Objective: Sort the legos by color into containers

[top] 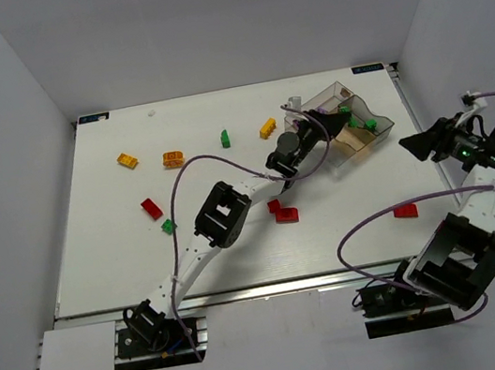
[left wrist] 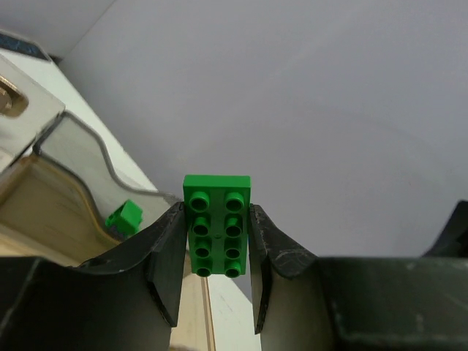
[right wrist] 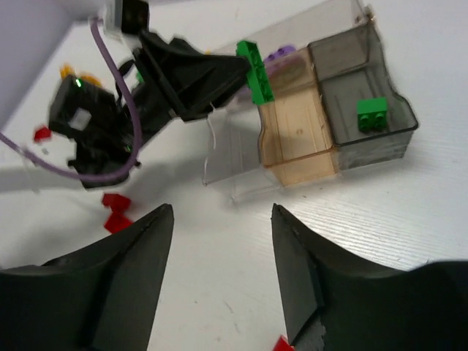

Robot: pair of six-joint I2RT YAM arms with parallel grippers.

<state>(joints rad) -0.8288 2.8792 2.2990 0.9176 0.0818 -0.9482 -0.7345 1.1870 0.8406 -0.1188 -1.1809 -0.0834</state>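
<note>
Left gripper [left wrist: 216, 213] clenched on a green brick [left wrist: 216, 227], poised over the middle of the box [right wrist: 292, 157].
We pinch the brick by its long sides, its long axis running out past the fingertips. The end compartment [right wrist: 391, 135] that holds another green lego [right wrist: 371, 115] lies off to the jaws' side, rightward in the top view. Our right gripper [right wrist: 219, 212] hangs spread and empty, farther off.

— Bright, even, from overhead; only soft grey shadows on the white counter [top: 120, 249].
— Any glare?
— Faint sheen along the walls of the clear box [right wrist: 344, 47]. Crisp on the green brick [left wrist: 216, 223] in the left wrist view, hazy behind it. Soft and dark around the right hand [right wrist: 221, 219], up close.
</note>
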